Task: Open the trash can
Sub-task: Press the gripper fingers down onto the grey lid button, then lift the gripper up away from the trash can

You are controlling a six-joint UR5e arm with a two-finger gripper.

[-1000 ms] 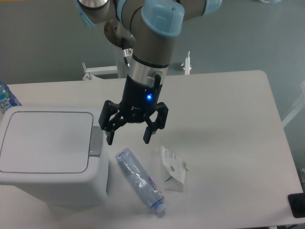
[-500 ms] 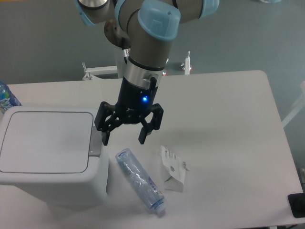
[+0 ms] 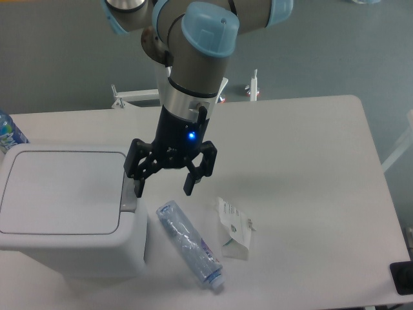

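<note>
Boxy white plastic trash can (image 3: 64,206), lid flat, black metal gripper (image 3: 163,187) wide open, empty, right over its grey tab (image 3: 131,194).

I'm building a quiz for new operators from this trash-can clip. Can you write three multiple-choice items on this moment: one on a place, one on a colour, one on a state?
1. Where does the clear plastic bottle lie?
A. On the table just right of the trash can
B. On top of the lid
C. At the table's far right corner

2. What colour is the push-button tab of the trash can?
A. Red
B. Grey
C. Green

3. What is the state of the lid?
A. Raised upright
B. Taken off and lying on the table
C. Shut flat

Answers:
1. A: the bottle lies on its side on the table, between the bin and a small white carton.
2. B: the tab is grey against the white bin.
3. C: the lid lies flat; the gripper, jaws open, is by the tab.
</note>
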